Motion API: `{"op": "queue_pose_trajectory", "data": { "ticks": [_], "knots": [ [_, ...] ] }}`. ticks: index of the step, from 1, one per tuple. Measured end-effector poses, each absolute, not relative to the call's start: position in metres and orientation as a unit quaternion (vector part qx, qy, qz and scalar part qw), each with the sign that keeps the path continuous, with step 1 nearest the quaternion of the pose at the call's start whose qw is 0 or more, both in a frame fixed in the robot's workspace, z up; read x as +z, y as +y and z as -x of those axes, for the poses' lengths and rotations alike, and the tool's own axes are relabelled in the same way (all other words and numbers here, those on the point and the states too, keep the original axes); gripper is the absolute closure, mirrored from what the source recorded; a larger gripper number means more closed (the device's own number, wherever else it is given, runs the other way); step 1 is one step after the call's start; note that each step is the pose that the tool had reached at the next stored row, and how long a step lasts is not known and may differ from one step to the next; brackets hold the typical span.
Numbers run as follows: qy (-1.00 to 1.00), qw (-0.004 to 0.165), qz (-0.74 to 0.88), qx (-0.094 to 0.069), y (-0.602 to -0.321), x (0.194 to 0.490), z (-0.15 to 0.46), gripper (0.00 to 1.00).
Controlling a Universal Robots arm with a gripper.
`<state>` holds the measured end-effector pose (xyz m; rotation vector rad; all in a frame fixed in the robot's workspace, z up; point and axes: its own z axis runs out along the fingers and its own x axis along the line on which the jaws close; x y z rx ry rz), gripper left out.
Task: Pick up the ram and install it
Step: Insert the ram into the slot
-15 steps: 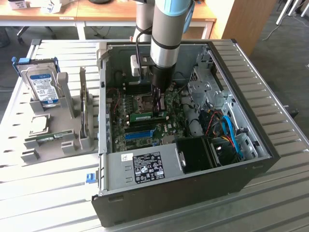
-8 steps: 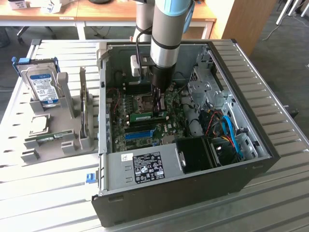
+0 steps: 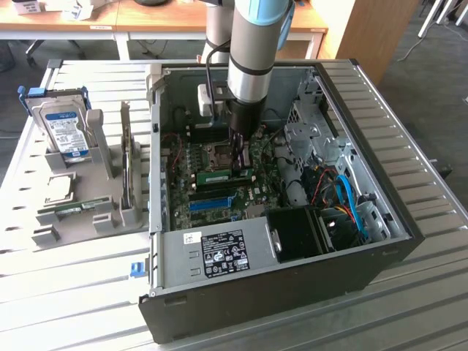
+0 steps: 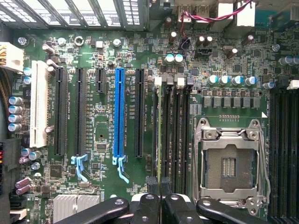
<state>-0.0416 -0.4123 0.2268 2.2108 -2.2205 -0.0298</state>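
Observation:
The ram [image 4: 159, 126] is a thin green stick seen edge-on, standing upright in a memory slot between the black expansion slots and the processor socket [image 4: 229, 163]. In the exterior view the ram [image 3: 218, 176] runs along the motherboard inside the open computer case [image 3: 365, 131]. My gripper [image 4: 159, 184] is shut on the ram's end, one black finger on each side of the thin edge. From outside, the gripper [image 3: 239, 164] reaches straight down into the case over the board.
The socket stands open with nothing in it. A blue expansion slot [image 4: 119, 112] lies beside the memory slots. On the exterior view's left, a grey holder [image 3: 102, 212] carries a hard drive [image 3: 62, 128] and a square silver chip [image 3: 58, 189]. Cables and a black fan [image 3: 296, 232] crowd the case.

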Motion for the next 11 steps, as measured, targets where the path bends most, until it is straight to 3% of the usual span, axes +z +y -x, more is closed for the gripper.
{"op": "queue_pose_trajectory", "data": {
  "ticks": [11],
  "knots": [
    [-0.706,0.004,-0.708,-0.010,-0.4123,0.2267,0.0416,0.88]
  ]
}}
